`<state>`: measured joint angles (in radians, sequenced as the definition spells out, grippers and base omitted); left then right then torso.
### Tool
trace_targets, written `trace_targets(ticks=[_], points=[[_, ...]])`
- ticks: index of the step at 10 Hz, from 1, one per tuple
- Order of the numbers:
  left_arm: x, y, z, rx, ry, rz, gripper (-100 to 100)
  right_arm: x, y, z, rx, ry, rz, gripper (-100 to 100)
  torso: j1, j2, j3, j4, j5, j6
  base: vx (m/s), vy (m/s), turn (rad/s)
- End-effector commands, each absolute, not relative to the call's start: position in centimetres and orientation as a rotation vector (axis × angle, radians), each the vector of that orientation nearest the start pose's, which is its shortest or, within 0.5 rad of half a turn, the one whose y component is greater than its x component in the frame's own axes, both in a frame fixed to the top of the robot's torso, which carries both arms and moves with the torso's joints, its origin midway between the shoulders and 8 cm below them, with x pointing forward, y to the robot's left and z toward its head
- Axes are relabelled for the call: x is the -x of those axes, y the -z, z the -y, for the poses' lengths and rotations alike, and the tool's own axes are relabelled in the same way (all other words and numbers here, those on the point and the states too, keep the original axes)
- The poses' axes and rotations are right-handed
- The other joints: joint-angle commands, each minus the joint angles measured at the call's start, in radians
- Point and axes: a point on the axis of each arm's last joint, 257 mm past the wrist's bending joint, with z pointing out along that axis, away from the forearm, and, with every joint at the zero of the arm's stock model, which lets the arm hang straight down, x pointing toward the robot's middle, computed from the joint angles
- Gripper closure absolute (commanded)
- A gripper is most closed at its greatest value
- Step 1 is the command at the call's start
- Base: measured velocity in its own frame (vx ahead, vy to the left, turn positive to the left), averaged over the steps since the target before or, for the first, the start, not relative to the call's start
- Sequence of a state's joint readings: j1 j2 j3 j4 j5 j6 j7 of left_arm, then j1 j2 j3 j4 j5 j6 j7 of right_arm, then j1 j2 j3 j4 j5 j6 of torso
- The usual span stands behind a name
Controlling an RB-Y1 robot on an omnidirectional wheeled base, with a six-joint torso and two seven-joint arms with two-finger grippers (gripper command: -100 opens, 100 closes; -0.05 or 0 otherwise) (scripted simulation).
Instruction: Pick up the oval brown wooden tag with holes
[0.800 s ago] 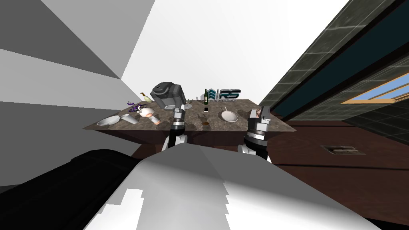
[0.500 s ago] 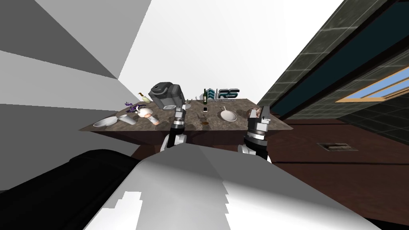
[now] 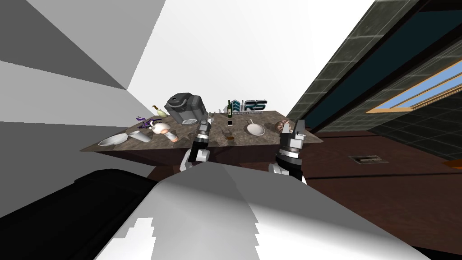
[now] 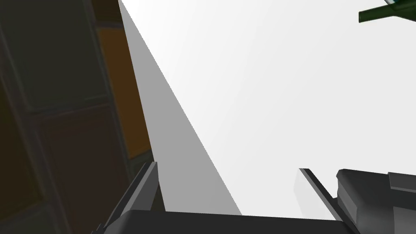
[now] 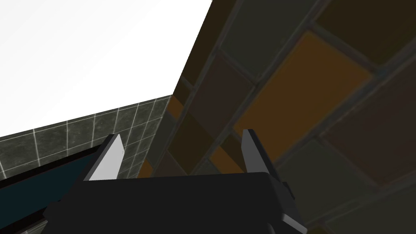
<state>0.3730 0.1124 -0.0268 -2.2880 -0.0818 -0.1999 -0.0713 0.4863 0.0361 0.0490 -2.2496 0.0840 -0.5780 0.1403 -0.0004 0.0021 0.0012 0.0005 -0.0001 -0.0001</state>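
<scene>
Close above the chest, both arms stand with forearms raised at the near edge of the worktop (image 3: 264,139). The left end effector (image 3: 205,120) points up and away over the slab. In its wrist view its thin, blade-like fingers (image 4: 151,183) stand well apart with nothing between them. The right end effector (image 3: 293,125) rises near the worktop's right corner, tilted upward. Its light grey fingers (image 5: 109,157) are likewise spread and hold nothing.

The worktop is a flat slab with a mottled brown, stone-like surface. The tag (image 3: 229,137) lies flat on it as a small brown oval, between the two arms and nearer the left one, touched by neither. Its holes are too small to make out.

Right of the tag sits a round white pan (image 3: 256,129) with a short handle, and beyond that a brown lump (image 3: 282,124) near the right end effector. Left of the left arm lie a white bowl (image 3: 113,140) and a dark grey boxy device (image 3: 184,108) with a rounded top. A slim green bottle (image 3: 229,108) stands upright at the far edge.

Behind the worktop is a plain white wall (image 3: 252,54). A dark tiled wall (image 3: 343,85) runs along the right, above a dark brown floor (image 3: 383,189).
</scene>
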Motion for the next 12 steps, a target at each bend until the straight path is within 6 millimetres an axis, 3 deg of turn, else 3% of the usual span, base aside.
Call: trace_targets(ticks=[1,12], points=[[-41.1,-0.5,-25.1,0.654,1.184,-0.912,-100,-34.1,-3.0,25.3,-0.535,-1.187,-0.622,0,0.0,0.0,0.0,0.0,0.0,0.0,-0.04,-0.006,-0.087],[-46.4,2.4,-27.5,0.841,1.166,-1.037,-100,-34.1,-3.0,25.3,-0.535,-1.187,-0.622,0,0.0,-0.001,0.0,0.0,0.0,0.0,-0.031,-0.007,-0.069]])
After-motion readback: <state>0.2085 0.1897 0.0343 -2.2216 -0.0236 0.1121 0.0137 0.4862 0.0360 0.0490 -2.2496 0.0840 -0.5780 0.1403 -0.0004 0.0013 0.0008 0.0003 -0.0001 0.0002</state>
